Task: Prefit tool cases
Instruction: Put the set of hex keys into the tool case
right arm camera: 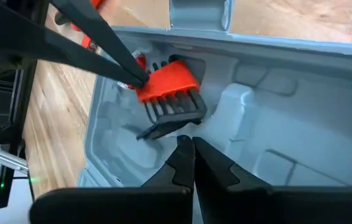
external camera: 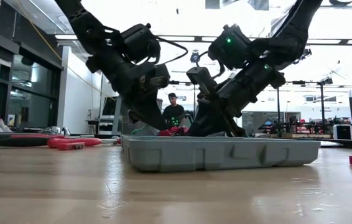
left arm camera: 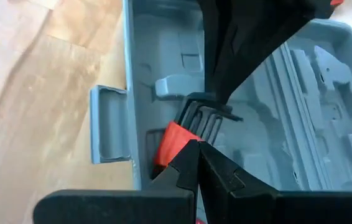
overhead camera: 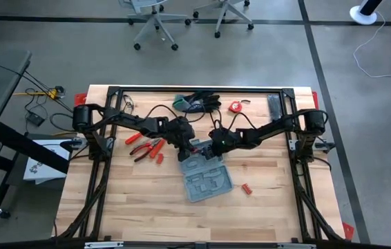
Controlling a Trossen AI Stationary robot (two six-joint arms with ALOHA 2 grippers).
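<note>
Standing here watching, everything is happening around the grey-blue moulded plastic tool case (overhead camera: 207, 179), which is lying open and flat near the middle of the pale wooden table (overhead camera: 140, 214). To the left of the case a pair of red-handled pliers (overhead camera: 146, 147) are sitting loose on the wood, well apart from it.

The left gripper (left arm camera: 196, 149) is reaching down over the far end of the case, fingers pinched fully together, tips sitting right at a small red-and-black set of folding keys (right arm camera: 168, 93) at that end. I can't tell if it's actually pinching the red holder or just pressing on it. The right gripper (right arm camera: 187, 147) is hovering just beside the same key set from the other side, also fully closed and holding nothing.

To the right of the case a small red piece (overhead camera: 246, 188) is lying on the table, just off its corner.

My guess on handling: the case looks like thin rigid shell plastic, light enough to skid on the smooth wood if poked sideways, so pushing straight down is safer. The moulded handle tab (left arm camera: 109, 124) or the rim wall look like the best spots to grab. The key set looks small, stiff and a bit slippery, probably easiest taken across its red body.
</note>
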